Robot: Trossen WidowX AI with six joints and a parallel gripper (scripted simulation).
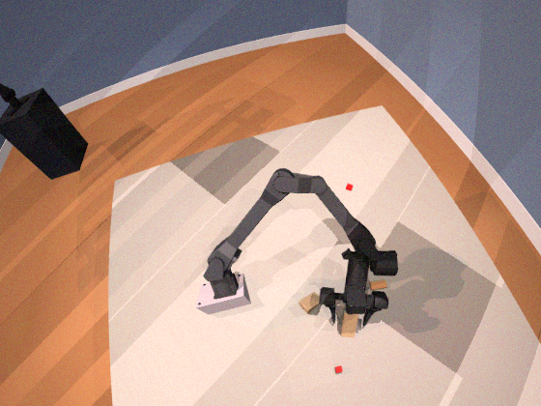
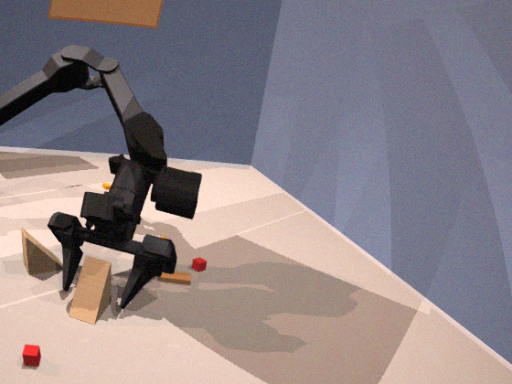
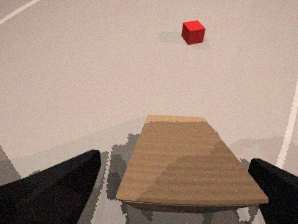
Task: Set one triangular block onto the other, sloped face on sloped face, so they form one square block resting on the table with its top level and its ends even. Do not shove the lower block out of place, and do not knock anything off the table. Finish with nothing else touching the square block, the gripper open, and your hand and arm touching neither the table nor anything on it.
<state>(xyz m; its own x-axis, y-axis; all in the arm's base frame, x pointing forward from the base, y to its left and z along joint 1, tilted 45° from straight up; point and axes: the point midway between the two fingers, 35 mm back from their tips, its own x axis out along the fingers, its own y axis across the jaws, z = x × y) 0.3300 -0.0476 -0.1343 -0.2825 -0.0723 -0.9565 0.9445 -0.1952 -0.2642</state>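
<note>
My arm (image 1: 251,217) (image 2: 121,96) bends up from its pale base block (image 1: 224,302) and comes down over the worktop (image 1: 159,338) (image 2: 151,361) (image 3: 75,75), slanting at the wrist. At the end of it my jaws (image 1: 349,323) (image 2: 93,299) stand wide apart, clamped on nothing, one finger to each side of a triangular block.

That block (image 1: 349,325) (image 2: 91,290) (image 3: 185,162) rests on the worktop between my fingertips, its sloped face showing in the exterior view (from my wrist I see a bare gap only to the left of it). The other triangular block (image 1: 309,303) (image 2: 38,256) sits apart from it, near my finger on the side toward my base; the two are not yet joined into a square.

Smaller still, a flat orange-brown piece (image 1: 379,285) (image 2: 176,278) lies beyond my other finger. Smallest are the red cubes: one (image 1: 338,369) (image 2: 31,355) (image 3: 193,32) lies well out past the block between my fingers, and another (image 2: 199,264) lies near the flat piece in the exterior view.
</note>
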